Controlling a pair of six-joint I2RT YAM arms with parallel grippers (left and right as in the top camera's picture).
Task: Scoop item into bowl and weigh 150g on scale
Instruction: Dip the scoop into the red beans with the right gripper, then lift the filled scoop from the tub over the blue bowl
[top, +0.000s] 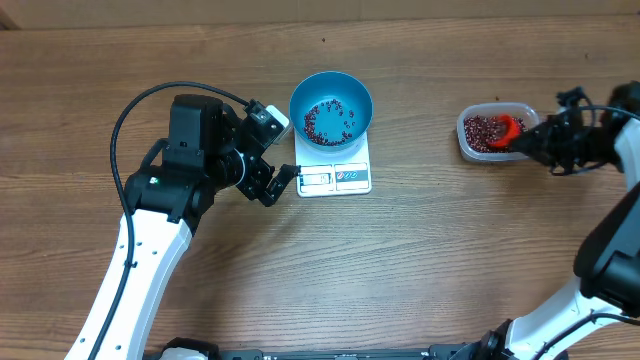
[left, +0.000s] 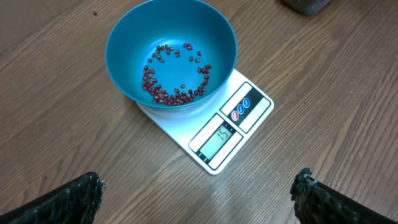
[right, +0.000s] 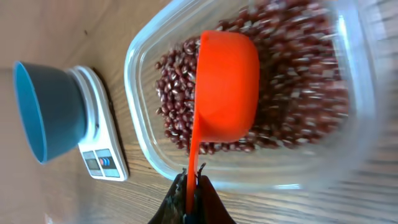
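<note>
Left gripper (top: 280, 150): I have it spread wide with nothing between the fingers, over the table (top: 420, 260) just left of the scale (top: 335, 178).
Right gripper (right: 191, 200): I have it clamped on the thin handle of the orange scoop (right: 227, 87).
Scoop: its head sits inside the clear tub (right: 138, 68), on top of the beans; I cannot tell whether it carries any.
Beans in tub (right: 177, 93): a maroon heap covering the tub's floor, blurred in my right wrist view.
Beans in bowl (left: 174, 94): a thin, loose ring on the bottom.
Blue bowl (left: 124, 43): upright on the far part of the scale.
Scale: at mid-table, display and buttons on its near edge; the display appears to read 15.
Tub: on the right, well apart from the scale.
</note>
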